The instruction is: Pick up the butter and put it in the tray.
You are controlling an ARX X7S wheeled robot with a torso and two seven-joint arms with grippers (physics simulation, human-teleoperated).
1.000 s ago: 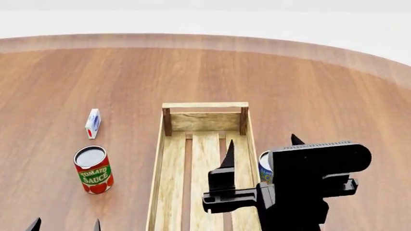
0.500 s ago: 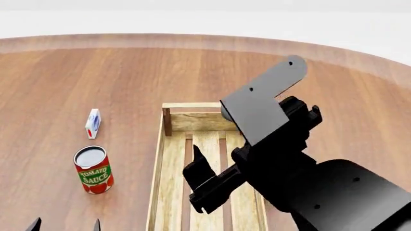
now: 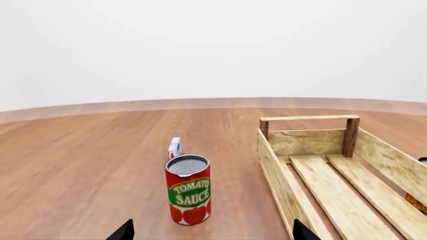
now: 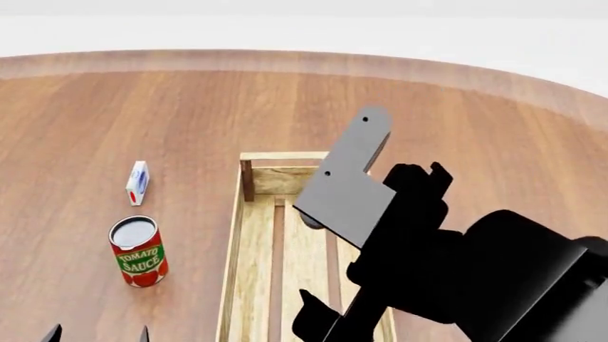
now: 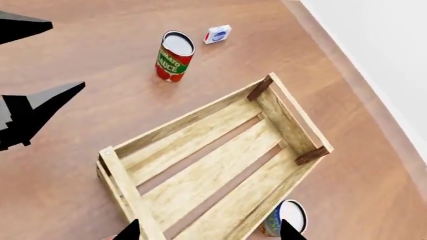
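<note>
The butter is in view in all three views. The tray [image 4: 249, 235] is a long light wooden crate in the middle of the table, and nothing lies on the slats that show [image 5: 200, 150]. Its handle end also appears in the left wrist view [image 3: 313, 142]. My right arm [image 4: 456, 271] hangs over the tray's right half. The right gripper [image 5: 210, 232] is open above the tray with nothing between its fingers. At the table's near left, the left gripper [image 4: 97, 333] is open and empty [image 3: 212, 232], a little short of the tomato sauce can.
A tomato sauce can [image 4: 139, 251] stands left of the tray, with the butter's small white carton [image 4: 138, 182] beyond it. A blue can [image 5: 283, 219] stands against the tray's outer right side. The round wooden table's edge [image 4: 532, 85] curves across the back.
My right arm has risen and swung over the tray, turning its camera downward. It now hides the tray's right side and the blue can in the head view. The left gripper has not moved.
</note>
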